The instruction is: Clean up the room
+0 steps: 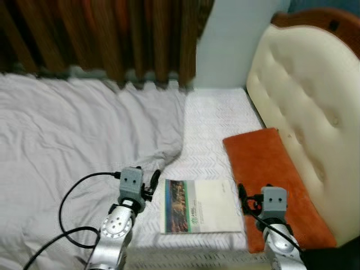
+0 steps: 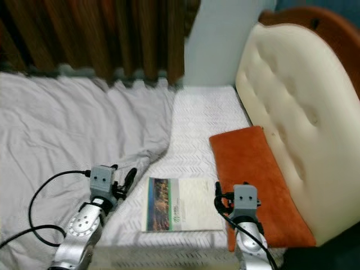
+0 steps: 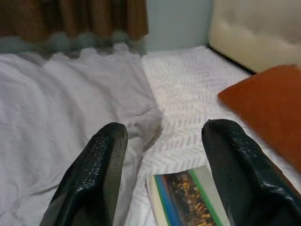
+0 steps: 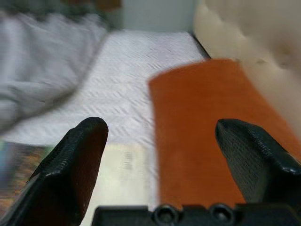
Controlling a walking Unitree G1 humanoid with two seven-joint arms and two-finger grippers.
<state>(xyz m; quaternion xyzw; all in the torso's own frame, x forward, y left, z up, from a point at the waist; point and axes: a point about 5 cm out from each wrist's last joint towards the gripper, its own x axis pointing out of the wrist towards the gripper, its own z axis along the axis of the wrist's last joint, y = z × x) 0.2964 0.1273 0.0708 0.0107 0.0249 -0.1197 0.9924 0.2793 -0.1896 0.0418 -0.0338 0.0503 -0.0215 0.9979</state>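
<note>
The bed sheet [image 1: 214,121] is white with a fine zigzag weave, and the rumpled blanket [image 1: 67,135] over it is pale grey-lilac. The flat cushion [image 1: 275,180] is burnt orange, plain. The tufted headboard [image 1: 304,95] is cream with a reddish-brown wooden frame. The booklet [image 1: 202,206] is off-white, with a strip of blue, green and a dark orange-speckled photo along one edge. The curtains [image 1: 101,34] are brown, striped by folds.
</note>
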